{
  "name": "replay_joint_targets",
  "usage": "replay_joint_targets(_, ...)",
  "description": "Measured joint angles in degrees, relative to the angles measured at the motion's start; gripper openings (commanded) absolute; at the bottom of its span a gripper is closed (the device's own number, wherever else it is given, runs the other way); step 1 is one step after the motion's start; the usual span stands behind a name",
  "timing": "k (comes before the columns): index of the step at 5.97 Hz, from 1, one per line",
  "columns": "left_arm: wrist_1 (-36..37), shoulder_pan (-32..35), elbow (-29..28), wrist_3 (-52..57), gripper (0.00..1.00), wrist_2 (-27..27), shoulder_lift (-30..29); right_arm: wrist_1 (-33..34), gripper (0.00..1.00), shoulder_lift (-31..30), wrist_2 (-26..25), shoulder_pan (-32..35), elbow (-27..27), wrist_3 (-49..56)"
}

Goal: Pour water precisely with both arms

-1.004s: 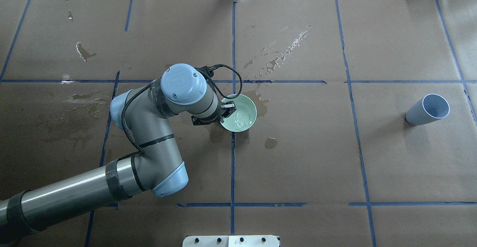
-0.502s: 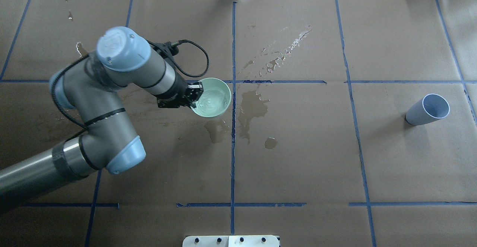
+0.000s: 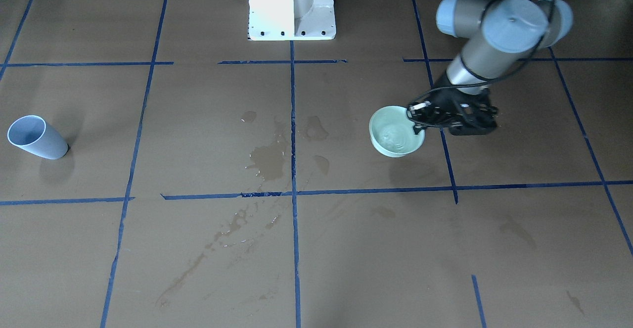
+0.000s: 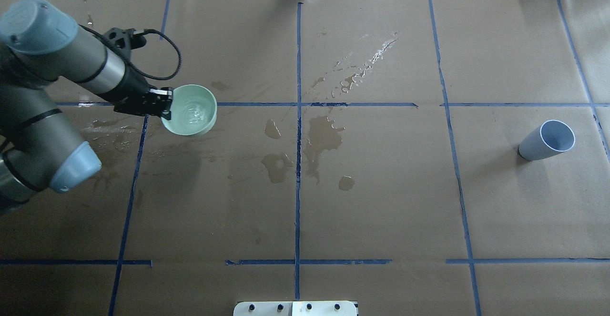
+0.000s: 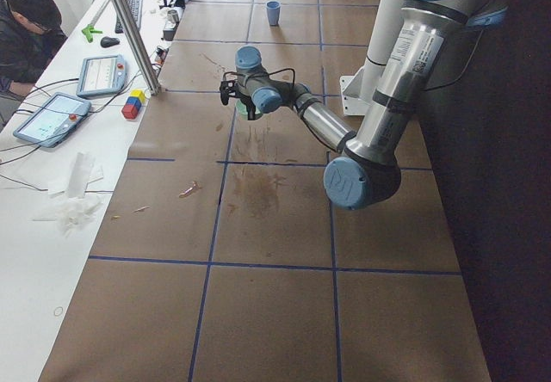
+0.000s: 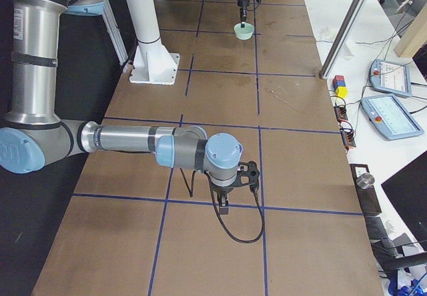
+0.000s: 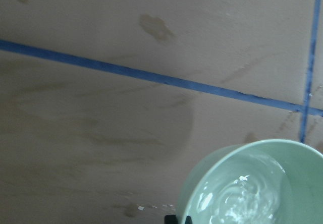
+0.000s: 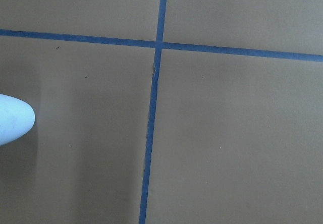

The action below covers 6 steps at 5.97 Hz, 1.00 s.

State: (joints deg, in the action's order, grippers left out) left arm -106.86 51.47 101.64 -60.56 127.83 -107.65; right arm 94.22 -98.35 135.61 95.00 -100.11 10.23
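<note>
Left fingers (image 4: 163, 100) are clamped on the rim of a smooth, round, pale-green bowl (image 4: 208, 102), their tips mostly hidden; glinting, rippled water (image 4: 193, 112) is held just beyond them. Whether the right fingers (image 6: 224, 207) are parted cannot be told.

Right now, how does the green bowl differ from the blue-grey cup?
The mint-green bowl is wide and shallow; the blue-grey cup is taller and tapered. The bowl holds rippling water; no water shows in the cup. The left gripper grips the bowl's rim; the cup stands alone, untouched, on the robot's right side. Both are plain, open-topped vessels.
</note>
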Motion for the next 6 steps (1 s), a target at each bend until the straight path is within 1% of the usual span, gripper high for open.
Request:
replay_joint_targets(2, -1.7, 10.7, -0.2, 16.5, 0.00, 8.6, 10.1, 0.0, 1.00, 0.0, 0.0, -0.1, 0.0, 0.0)
replay_joint_targets(3, -1.9, 15.0, -0.5, 24.5, 0.00, 11.2, 14.6, 0.0, 1.00, 0.1, 0.0, -0.1, 0.0, 0.0)
replay_joint_targets(4, -2.7, 17.6, -0.8, 30.2, 0.00, 12.4, 18.5, 0.0, 1.00, 0.1, 0.0, -0.1, 0.0, 0.1)
replay_joint_targets(5, -6.1, 18.6, -2.3, 32.3, 0.00, 12.8, 21.0, 0.0, 1.00, 0.1, 0.0, -0.1, 0.0, 0.1)
replay_joint_targets(6, -11.7, 18.8, -5.6, 31.5, 0.00, 12.8, 22.0, 0.0, 1.00, 0.1, 0.0, -0.2, -0.1, 0.2)
